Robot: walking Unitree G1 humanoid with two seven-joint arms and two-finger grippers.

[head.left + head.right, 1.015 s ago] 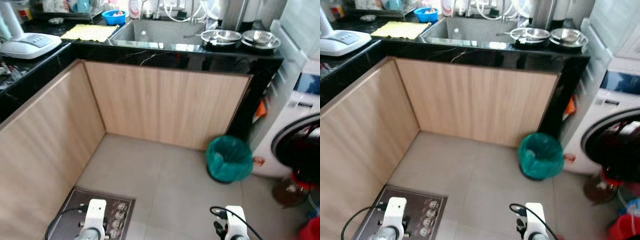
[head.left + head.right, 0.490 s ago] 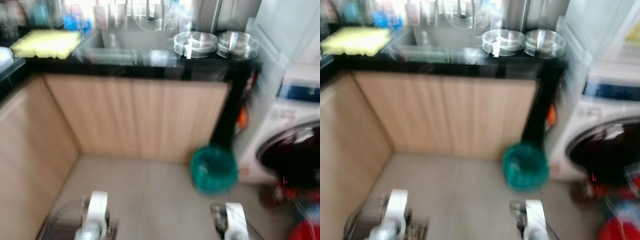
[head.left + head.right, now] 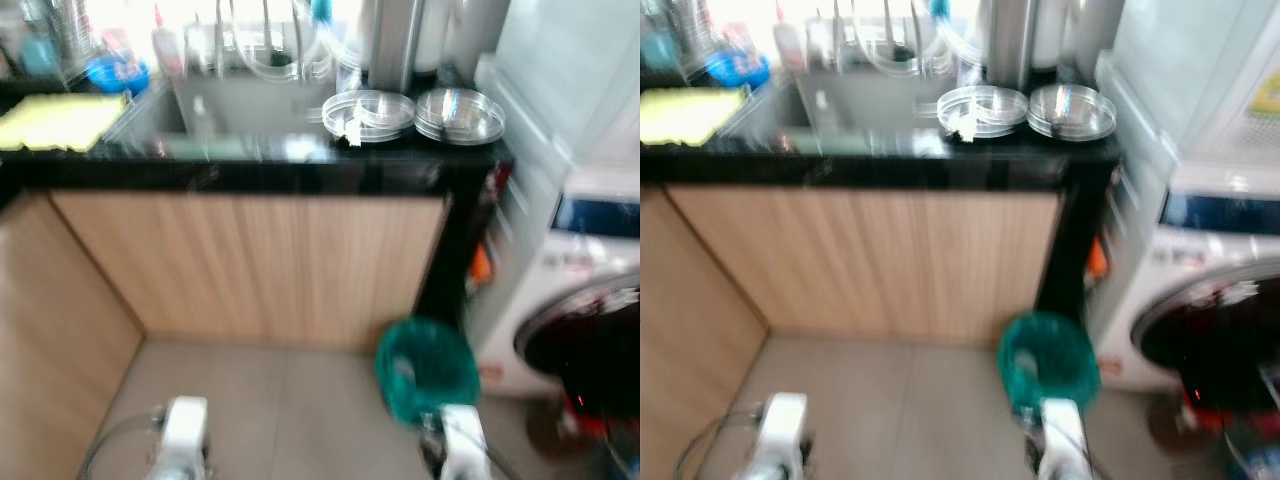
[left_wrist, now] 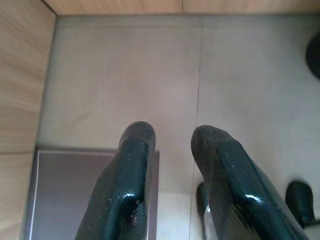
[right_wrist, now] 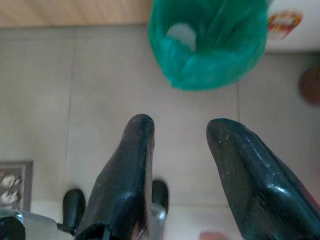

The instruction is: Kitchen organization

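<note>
Comparing with a second ago: your whole view had swung toward the robot's right, so the camera moved, not the kitchen.
What came in: more of the washing machine showed at the right edge, and the white appliance on the left counter had dropped out of frame.
What stayed put: the green-lined bin sat on the floor at the foot of the counter's right end, just beside the washer.
Task's things: the two steel dishes rested at the counter's right end, beside the sink; the yellow cloth lay toward the left end, with a blue bowl behind it.
Left gripper: you had it hanging low over the floor tiles, fingers apart and empty, a dark mat beneath.
Right gripper: it hung with fingers spread, holding nothing, pointed at the floor near the bin.
Blur: both head views were smeared, so small items by the tap could not be told.
Meaning for you: this looked like repositioning toward the counter's right end; nothing was yet within reach of either arm.
</note>
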